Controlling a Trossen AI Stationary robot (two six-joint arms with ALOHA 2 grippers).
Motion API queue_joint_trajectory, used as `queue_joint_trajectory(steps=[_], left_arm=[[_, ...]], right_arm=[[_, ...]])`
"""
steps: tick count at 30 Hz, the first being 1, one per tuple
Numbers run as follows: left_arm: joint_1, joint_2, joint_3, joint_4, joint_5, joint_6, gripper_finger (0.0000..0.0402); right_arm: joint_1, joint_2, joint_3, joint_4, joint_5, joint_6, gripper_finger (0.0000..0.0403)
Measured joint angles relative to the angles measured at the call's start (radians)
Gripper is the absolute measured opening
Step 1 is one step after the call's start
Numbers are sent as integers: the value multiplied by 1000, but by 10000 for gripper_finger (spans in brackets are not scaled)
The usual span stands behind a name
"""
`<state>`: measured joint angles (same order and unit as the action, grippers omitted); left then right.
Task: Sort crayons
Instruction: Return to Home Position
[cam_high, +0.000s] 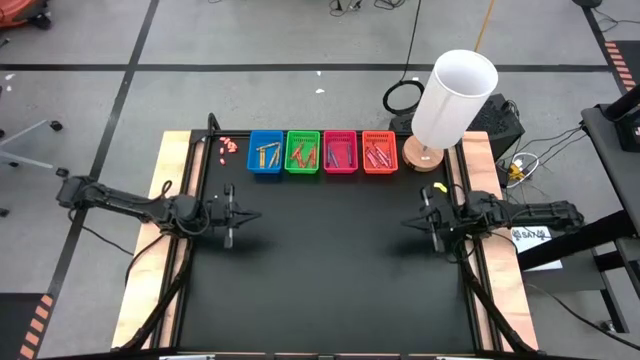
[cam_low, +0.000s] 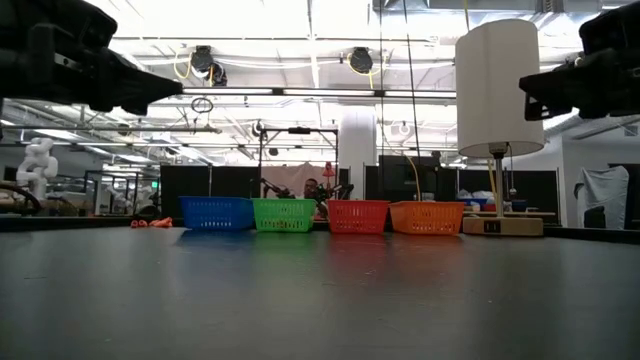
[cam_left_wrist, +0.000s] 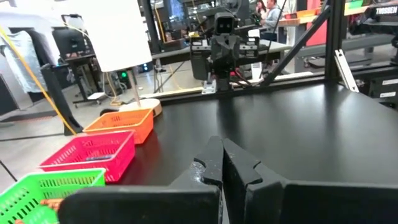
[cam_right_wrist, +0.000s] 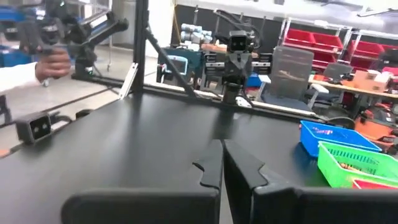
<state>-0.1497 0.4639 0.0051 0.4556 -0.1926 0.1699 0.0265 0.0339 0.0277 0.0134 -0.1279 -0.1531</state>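
Note:
Four small baskets stand in a row at the table's far edge: blue (cam_high: 265, 153), green (cam_high: 302, 152), pink (cam_high: 340, 152) and orange (cam_high: 380, 152). Crayons (cam_high: 303, 156) lie inside all of them. My left gripper (cam_high: 255, 214) hovers shut over the table's left side, pointing level toward the right. My right gripper (cam_high: 406, 222) hovers shut over the right side, pointing level toward the left. Both are well short of the baskets, with nothing between their fingers. The shut fingertips also show in the left wrist view (cam_left_wrist: 219, 146) and the right wrist view (cam_right_wrist: 219, 149).
A lamp (cam_high: 450, 100) with a tall white shade stands on a wooden base at the far right corner, beside the orange basket. A cluster of tiny pinkish bits (cam_high: 228, 146) lies left of the blue basket. The black tabletop (cam_high: 330, 270) stretches between the arms. A person's hand (cam_right_wrist: 53, 62) shows beyond the table.

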Motion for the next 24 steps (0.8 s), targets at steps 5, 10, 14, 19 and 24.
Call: queue_joint_trajectory(steps=[5,10,14,19,24], left_arm=[[0,-86,0,-86,-2,0,0],[0,-171,-1,-172,-21,-5,0],[0,-236,-1,-226,-28,-5,0],[0,-311,-1,-292,-37,-7,0],[0,-381,-1,-339,-45,-7,0]], right_arm=[[0,-20,-1,-6,31,54,0],[0,-31,-1,-5,31,60,0],[0,-31,-1,-4,44,39,0],[0,-31,-1,8,75,31,0],[0,-31,0,-4,75,41,0]])
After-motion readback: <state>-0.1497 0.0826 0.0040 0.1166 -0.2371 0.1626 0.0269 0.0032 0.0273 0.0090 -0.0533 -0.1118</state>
